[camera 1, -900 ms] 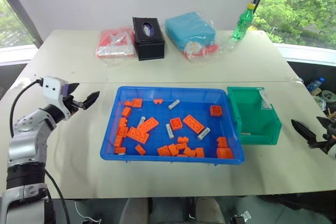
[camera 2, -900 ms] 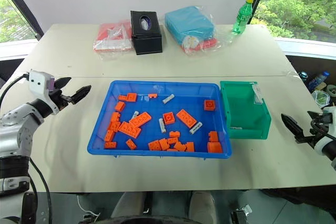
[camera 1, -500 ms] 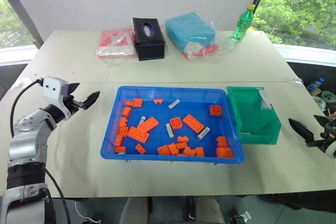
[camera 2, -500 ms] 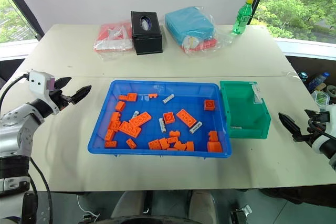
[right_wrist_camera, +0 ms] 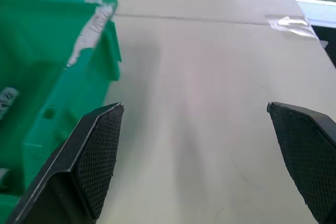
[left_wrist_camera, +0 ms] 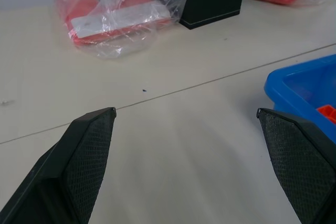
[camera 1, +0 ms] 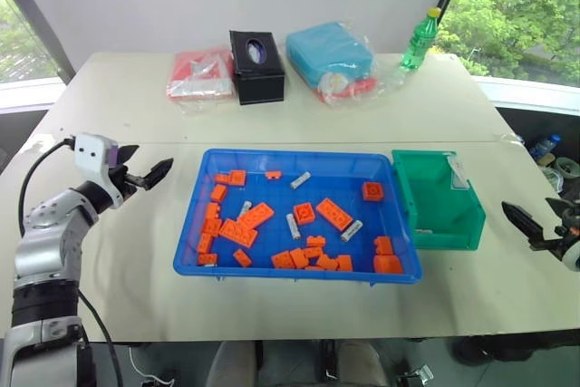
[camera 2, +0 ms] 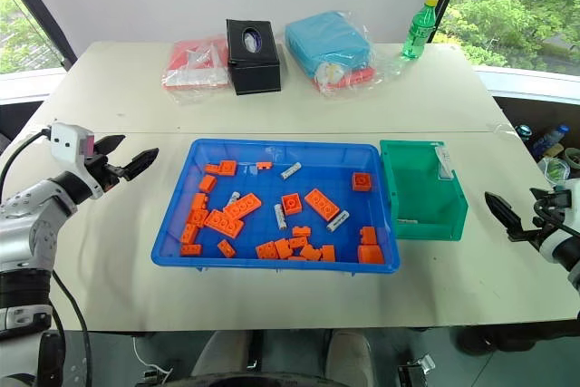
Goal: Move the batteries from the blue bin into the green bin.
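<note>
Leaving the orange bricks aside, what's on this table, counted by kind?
Batteries in the blue bin: 4
Bins: 2, the blue bin and the green bin
Wrapped packets: 2, the red packet and the light-blue packet
Black tissue box: 1
Green bottle: 1
Total: 10

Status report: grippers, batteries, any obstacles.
Left gripper and right gripper open, empty. Small silver-grey cylindrical batteries in shallow blue plastic bin, among flat orange bricks.
</note>
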`<action>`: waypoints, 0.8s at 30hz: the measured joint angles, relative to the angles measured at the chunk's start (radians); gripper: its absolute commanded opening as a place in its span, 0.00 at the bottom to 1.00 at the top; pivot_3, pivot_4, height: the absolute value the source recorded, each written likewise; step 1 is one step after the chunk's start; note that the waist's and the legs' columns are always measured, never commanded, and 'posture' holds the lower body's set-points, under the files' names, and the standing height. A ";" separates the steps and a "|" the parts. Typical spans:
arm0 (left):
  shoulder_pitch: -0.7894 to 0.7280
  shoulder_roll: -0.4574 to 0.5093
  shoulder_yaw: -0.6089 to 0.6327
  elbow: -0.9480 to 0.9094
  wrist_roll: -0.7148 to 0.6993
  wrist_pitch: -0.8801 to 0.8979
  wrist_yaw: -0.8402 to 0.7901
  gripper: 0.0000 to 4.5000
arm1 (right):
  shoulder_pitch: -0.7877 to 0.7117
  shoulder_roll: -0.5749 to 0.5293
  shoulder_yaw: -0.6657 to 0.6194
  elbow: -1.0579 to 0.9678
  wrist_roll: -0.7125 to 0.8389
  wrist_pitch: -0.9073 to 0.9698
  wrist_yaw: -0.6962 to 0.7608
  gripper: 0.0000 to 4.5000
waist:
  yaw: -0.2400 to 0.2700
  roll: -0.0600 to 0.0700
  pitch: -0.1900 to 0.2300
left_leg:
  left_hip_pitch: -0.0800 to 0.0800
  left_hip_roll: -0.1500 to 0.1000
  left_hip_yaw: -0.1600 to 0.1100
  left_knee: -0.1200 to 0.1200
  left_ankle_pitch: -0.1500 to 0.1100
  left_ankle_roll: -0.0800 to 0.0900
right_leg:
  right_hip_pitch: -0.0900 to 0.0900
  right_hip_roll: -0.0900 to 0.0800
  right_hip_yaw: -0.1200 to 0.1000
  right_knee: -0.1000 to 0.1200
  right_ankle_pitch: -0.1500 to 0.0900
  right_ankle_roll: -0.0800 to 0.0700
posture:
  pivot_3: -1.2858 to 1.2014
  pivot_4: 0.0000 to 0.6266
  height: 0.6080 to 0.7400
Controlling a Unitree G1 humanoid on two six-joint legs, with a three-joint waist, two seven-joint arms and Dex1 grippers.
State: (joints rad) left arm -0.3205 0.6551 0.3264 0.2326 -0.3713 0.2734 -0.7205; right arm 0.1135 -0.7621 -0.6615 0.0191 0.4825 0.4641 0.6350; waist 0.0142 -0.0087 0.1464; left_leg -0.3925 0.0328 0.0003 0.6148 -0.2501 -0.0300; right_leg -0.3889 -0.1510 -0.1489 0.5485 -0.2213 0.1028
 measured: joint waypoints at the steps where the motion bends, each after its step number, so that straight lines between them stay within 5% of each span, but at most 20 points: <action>1: 0.000 0.000 0.000 -0.005 0.000 0.000 0.000 1.00 | -0.008 -0.005 0.004 0.008 -0.004 -0.001 0.002 1.00 | 0.000 0.000 0.000 | 0.000 0.000 0.000 0.000 0.000 0.000 | 0.000 0.000 0.000 0.000 0.000 0.000 | 0.52 0.24 0.95; 13: -0.049 0.088 -0.032 -0.100 -0.065 0.097 -0.147 1.00 | -0.247 -0.164 0.135 -0.052 0.040 0.085 0.130 1.00 | -0.002 0.000 0.001 | 0.001 0.001 0.001 0.000 0.000 0.000 | -0.002 0.001 0.001 0.003 0.000 -0.001 | 0.52 0.24 0.95; 19: -0.101 0.276 -0.092 -0.201 -0.144 0.159 -0.439 1.00 | -0.597 -0.188 0.497 -0.117 0.046 0.137 0.321 1.00 | -0.009 0.001 0.002 | 0.000 0.001 0.002 -0.001 0.000 0.000 | -0.004 0.000 0.001 0.002 0.000 -0.001 | 0.52 0.24 0.95; 24: -0.100 0.371 -0.113 -0.235 -0.174 0.180 -0.589 1.00 | -0.741 -0.062 0.746 -0.101 -0.047 0.083 0.411 1.00 | 0.000 -0.002 0.003 | 0.000 -0.001 0.002 -0.001 0.001 0.002 | -0.005 0.000 0.004 0.008 0.002 -0.003 | 0.52 0.24 0.95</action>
State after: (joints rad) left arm -0.4210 1.0263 0.2135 -0.0029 -0.5453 0.4533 -1.3095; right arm -0.6277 -0.8238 0.0849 -0.0818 0.4355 0.5473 1.0458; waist 0.0140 -0.0109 0.1490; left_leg -0.3927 0.0316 0.0021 0.6140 -0.2487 -0.0277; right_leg -0.3940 -0.1509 -0.1451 0.5562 -0.2196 0.0999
